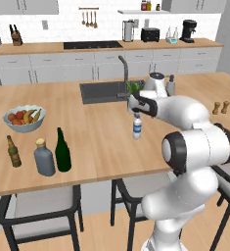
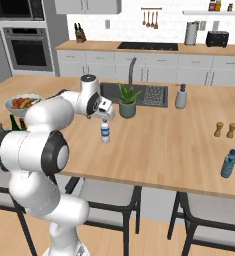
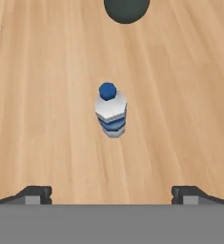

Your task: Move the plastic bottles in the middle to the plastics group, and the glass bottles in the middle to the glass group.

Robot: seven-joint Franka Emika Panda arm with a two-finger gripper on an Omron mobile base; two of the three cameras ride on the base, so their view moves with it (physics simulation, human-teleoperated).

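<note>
Hand view: we hold the released pincer above the upright water bottle, aligned for grasping.

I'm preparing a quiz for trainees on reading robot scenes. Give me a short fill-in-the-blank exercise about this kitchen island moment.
1. The gripper hovers directly above the small water bottle, and its jaws are ____.
2. The water bottle stands ____ on the wooden counter.
3. The dark green wine bottle stands right beside the squat grey-blue bottle, whose cap is ____.
4. The bowl near the counter's left end holds ____.

Missing words: open; upright; tan; fruit
</note>
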